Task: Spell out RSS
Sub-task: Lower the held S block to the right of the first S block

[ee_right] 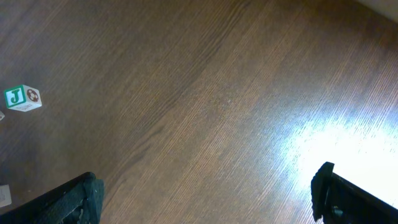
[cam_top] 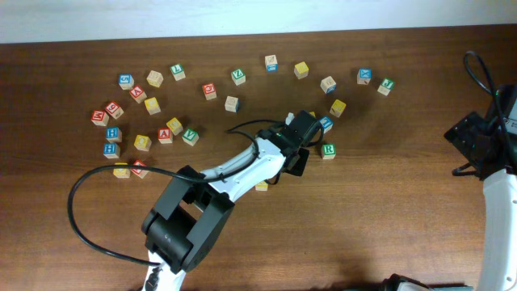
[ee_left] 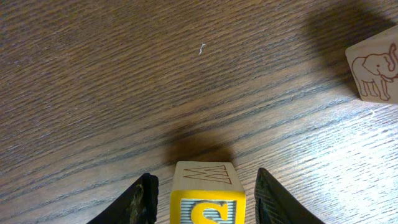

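My left gripper is mid-table with its fingers straddling the yellow S cube, which has a W on the adjoining face. Thin gaps show at both tips, so I can't tell if I'm pinching it or just bracketing it. The green R cube sits just right of that gripper; my right gripper is spread wide above the wooden table, with a green J cube off to its left.

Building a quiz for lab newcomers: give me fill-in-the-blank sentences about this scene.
The yellow block between the left gripper's fingers shows the letter ___.
The pale block at the left wrist view's right edge pictures an ___.
The green-lettered block in the right wrist view reads ___.
Missing: S; elephant; J
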`<move>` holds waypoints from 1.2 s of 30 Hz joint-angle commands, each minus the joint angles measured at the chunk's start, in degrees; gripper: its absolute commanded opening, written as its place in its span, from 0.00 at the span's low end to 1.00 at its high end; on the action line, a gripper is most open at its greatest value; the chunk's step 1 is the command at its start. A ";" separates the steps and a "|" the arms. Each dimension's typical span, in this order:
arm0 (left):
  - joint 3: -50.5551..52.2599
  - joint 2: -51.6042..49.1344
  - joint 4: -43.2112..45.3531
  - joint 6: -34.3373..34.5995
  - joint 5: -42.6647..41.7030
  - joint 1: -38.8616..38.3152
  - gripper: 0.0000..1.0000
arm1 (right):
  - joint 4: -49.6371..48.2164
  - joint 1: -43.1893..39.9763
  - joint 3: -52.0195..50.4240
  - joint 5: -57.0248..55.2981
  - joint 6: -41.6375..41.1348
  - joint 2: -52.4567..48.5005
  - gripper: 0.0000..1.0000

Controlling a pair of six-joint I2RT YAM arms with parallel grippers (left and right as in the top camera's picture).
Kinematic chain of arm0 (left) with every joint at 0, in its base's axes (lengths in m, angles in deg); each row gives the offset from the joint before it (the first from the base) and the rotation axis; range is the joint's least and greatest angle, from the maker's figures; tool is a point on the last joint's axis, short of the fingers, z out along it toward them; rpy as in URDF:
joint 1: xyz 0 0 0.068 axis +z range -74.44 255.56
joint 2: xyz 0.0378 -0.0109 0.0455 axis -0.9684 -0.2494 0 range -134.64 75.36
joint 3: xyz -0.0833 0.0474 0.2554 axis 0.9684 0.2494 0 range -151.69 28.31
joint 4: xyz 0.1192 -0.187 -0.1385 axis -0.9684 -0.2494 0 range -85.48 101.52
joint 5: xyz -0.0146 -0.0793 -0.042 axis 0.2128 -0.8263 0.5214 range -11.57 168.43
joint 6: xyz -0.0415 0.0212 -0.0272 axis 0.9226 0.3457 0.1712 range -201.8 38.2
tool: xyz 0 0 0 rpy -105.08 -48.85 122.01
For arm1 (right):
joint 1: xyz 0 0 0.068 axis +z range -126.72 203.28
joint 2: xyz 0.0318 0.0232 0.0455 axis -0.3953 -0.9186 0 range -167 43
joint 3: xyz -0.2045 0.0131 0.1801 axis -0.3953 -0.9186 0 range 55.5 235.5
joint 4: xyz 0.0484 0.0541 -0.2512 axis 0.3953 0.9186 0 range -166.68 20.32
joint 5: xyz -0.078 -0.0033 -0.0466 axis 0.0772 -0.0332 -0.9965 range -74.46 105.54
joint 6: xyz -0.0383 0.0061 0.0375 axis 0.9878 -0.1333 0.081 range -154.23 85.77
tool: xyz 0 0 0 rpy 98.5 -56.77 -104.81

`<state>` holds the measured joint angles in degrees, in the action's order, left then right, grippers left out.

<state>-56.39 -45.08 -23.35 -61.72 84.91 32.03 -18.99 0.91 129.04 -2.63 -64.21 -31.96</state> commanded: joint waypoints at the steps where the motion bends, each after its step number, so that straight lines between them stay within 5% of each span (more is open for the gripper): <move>1: -0.46 -0.63 0.11 -0.70 0.83 0.07 0.40 | -0.02 -0.20 0.72 -0.50 -0.02 -0.04 0.98; 30: -0.55 -0.63 -8.46 2.67 -8.26 0.07 0.20 | -0.02 -0.20 0.72 -0.50 -0.02 -0.07 0.98; 36: -0.55 -0.63 -16.17 8.90 -9.94 0.07 0.19 | -0.02 -0.20 0.72 -0.50 -0.02 -0.07 0.98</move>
<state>-57.73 -45.06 -35.70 -58.09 77.34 32.03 -18.99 0.91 129.04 -2.63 -64.25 -31.96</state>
